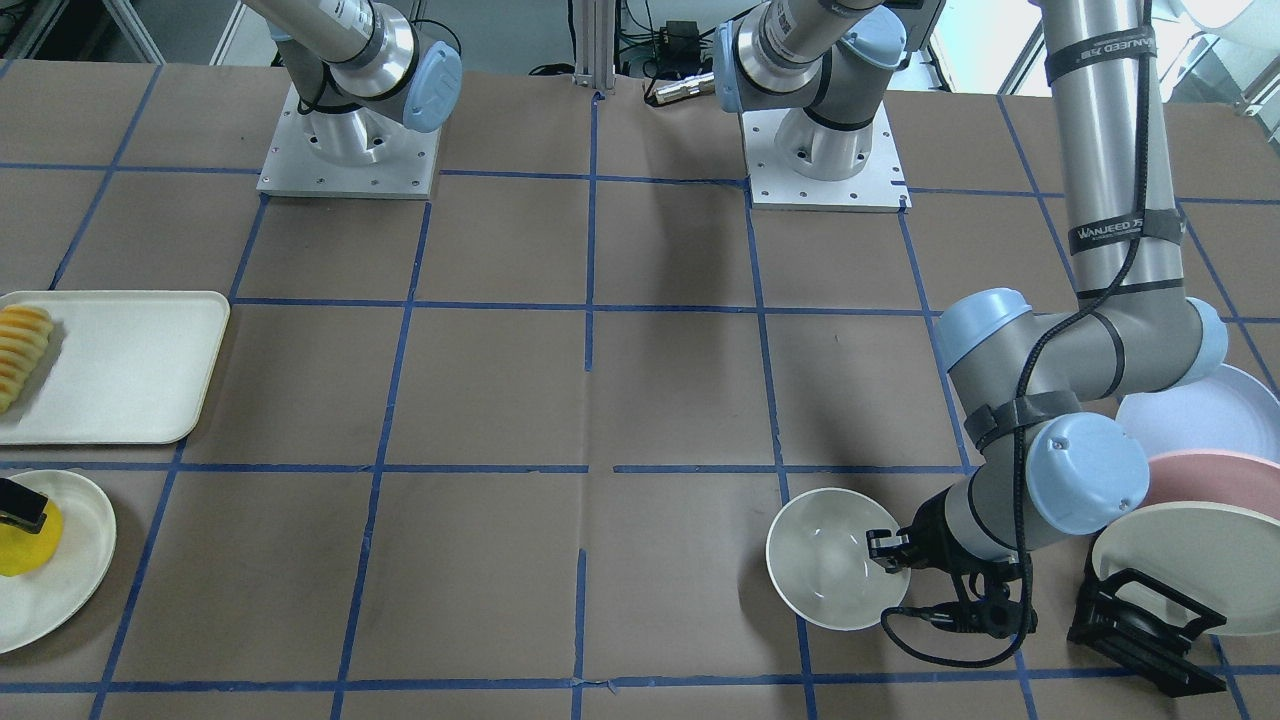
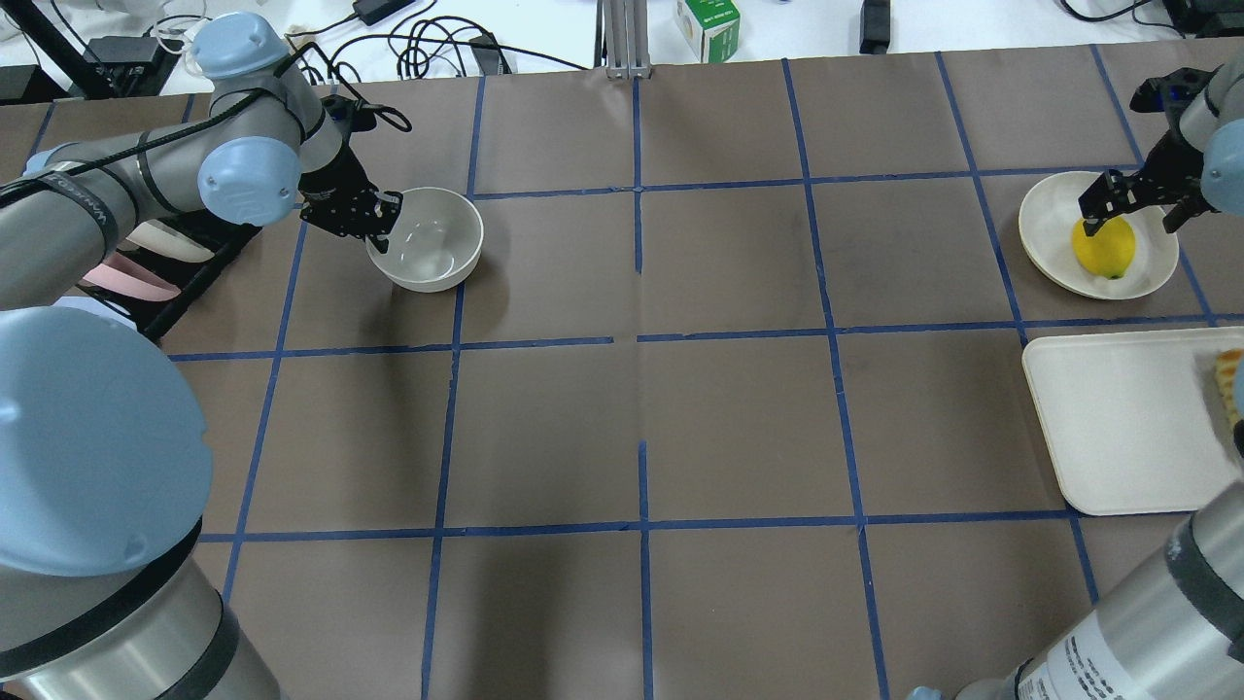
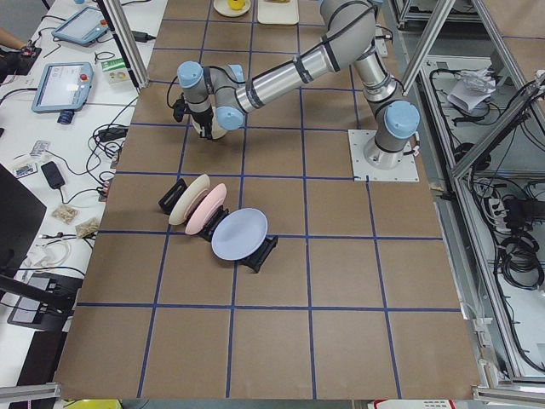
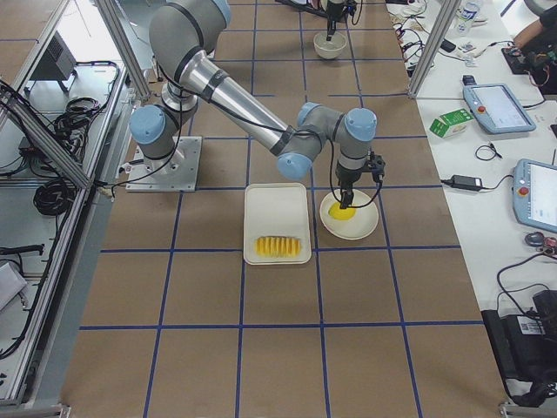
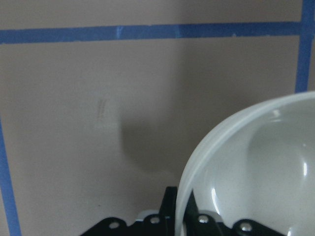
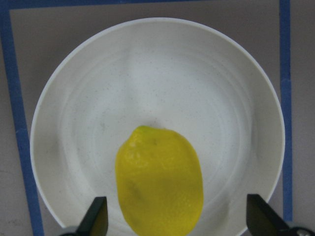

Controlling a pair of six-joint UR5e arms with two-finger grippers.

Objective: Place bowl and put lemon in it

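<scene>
The off-white bowl (image 1: pixel 835 560) is at the table's far left part in the overhead view (image 2: pixel 432 238), low over or on the brown table; I cannot tell which. My left gripper (image 1: pixel 890 550) is shut on the bowl's rim (image 5: pixel 189 196), one finger inside and one outside. The yellow lemon (image 2: pixel 1103 248) lies on a flat cream plate (image 2: pixel 1045 228) at the far right. My right gripper (image 2: pixel 1130 216) hangs open just above the lemon (image 6: pixel 160 179), with one fingertip (image 6: pixel 96 216) on each side of it and apart from it.
A black rack with a cream, a pink and a pale blue plate (image 1: pixel 1190 500) stands behind the left arm's wrist. A white rectangular tray (image 2: pixel 1127 418) with sliced food (image 1: pixel 20 350) lies next to the lemon's plate (image 1: pixel 70 560). The arm bases (image 1: pixel 350 150) stand at the robot's edge.
</scene>
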